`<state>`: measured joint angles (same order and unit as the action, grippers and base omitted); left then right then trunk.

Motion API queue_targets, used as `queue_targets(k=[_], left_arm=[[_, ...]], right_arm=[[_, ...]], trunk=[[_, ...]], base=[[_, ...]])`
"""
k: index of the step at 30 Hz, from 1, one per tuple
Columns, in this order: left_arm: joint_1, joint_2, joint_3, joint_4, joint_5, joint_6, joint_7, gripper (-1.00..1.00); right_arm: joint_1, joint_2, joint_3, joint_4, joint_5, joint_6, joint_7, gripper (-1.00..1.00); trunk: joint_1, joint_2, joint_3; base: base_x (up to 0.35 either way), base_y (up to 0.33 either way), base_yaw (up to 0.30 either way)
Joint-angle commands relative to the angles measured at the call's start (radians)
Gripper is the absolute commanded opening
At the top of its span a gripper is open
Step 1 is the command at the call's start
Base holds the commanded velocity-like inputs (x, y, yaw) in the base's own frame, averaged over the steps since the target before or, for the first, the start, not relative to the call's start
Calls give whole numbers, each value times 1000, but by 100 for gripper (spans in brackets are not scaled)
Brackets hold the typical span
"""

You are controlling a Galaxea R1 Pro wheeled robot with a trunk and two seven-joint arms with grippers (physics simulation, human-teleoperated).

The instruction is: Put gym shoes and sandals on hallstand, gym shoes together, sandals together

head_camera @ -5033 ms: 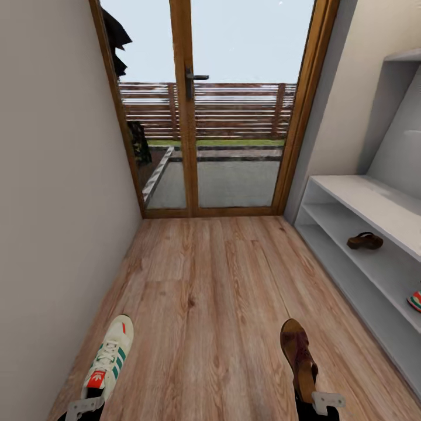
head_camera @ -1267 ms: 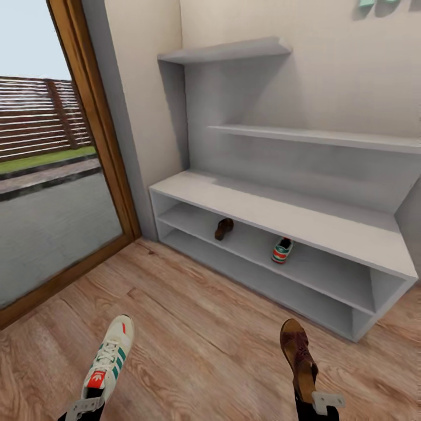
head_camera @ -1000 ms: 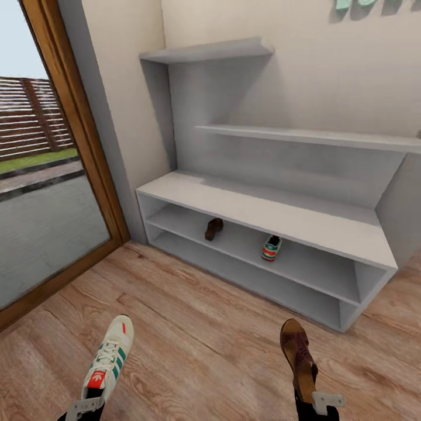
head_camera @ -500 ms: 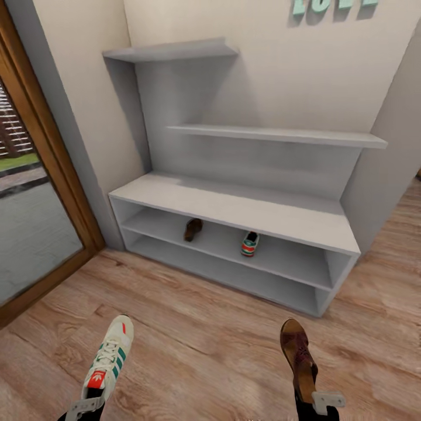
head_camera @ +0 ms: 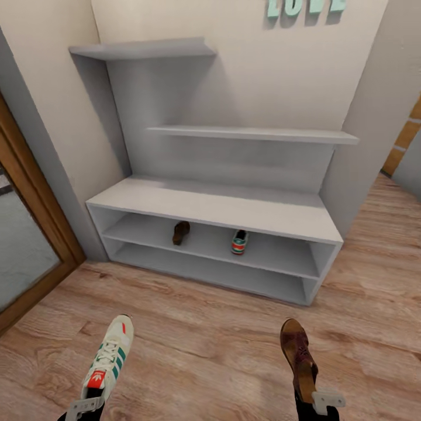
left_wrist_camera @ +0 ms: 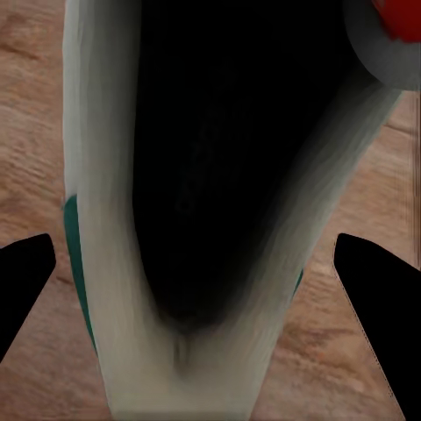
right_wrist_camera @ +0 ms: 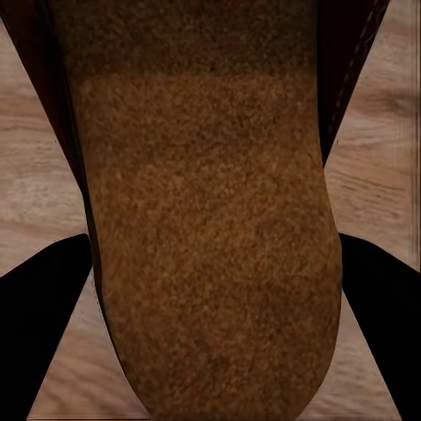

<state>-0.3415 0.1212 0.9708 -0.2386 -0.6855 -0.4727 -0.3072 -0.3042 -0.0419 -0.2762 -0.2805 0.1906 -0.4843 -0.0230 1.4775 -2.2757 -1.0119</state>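
Left gripper (head_camera: 88, 403) was clamped on the heel of a gym shoe (head_camera: 110, 358), toe pointing straight ahead off the fingers; left wrist view showed the shoe's dark opening between the two black fingertips (left_wrist_camera: 24, 281). Right gripper (head_camera: 318, 402) pinched the heel end of a sandal (head_camera: 298, 354), long axis also running forward, tan footbed (right_wrist_camera: 210, 228) between its fingers. Both were carried above the corridor floor (head_camera: 210, 345). The hallstand (head_camera: 216, 207) sat ahead of both grippers, slightly angled, well apart. On its upper open shelf, the second sandal (head_camera: 180, 232) lay ahead of the left gripper, the second gym shoe (head_camera: 238, 241) further toward the right gripper, the two well apart. So each held shoe's mate lay diagonally across from it; pairing likely calls for crossing over or shifting the base sideways.
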Motion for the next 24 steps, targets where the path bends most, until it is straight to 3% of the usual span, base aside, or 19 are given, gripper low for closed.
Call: queue_targets(k=[1,24], left_arm=[[-1,0,8,0,-5,-3,-6,-100],[-1,0,8,0,-5,-3,-6,-100]], right_arm=[[-1,0,-6,1,10,-4,-3,-100],[-1,0,-8,0,10,-4,-3,-100]], trunk=[[0,0,-1],[0,0,-1]], base=[[11,39,-265],[1,-18,-265]])
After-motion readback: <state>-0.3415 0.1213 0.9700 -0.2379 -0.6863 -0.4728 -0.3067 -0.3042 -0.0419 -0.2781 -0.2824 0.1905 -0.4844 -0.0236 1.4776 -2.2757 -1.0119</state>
